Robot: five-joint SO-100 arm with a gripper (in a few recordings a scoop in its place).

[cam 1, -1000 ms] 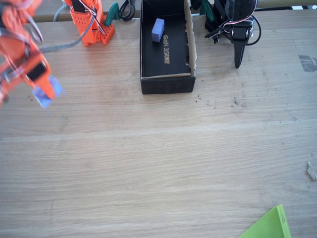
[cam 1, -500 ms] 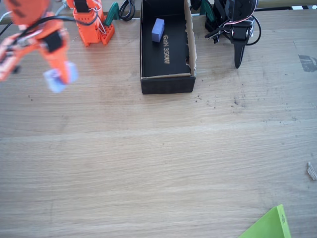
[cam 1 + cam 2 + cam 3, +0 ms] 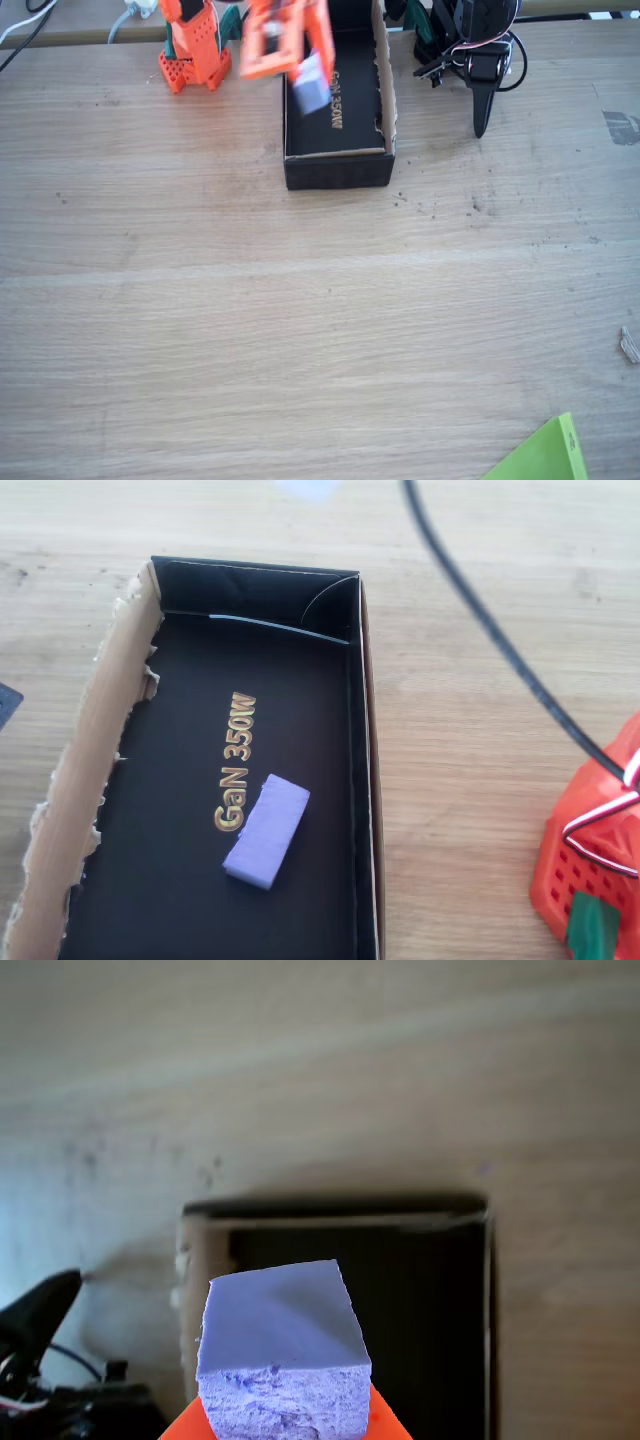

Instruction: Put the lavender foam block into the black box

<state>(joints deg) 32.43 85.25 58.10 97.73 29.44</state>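
Observation:
In the fixed view my orange gripper hangs blurred above the black box, shut on the lavender foam block. In the wrist view the block sits close up with its rough dimpled face toward the camera. An orange finger shows beside it, and the black box lies open beyond it. The overhead view shows the box with torn brown edges and gold "GaN 350W" lettering. A smoother blue-violet block lies on its floor.
The orange arm base stands left of the box at the table's back edge, also at the overhead view's right edge. A black cable runs across the wood beside the box. A green sheet pokes in at the front right.
The gripper has swung from the table's far left, rightward and toward the back, to above the box, carrying the lavender block the whole way.

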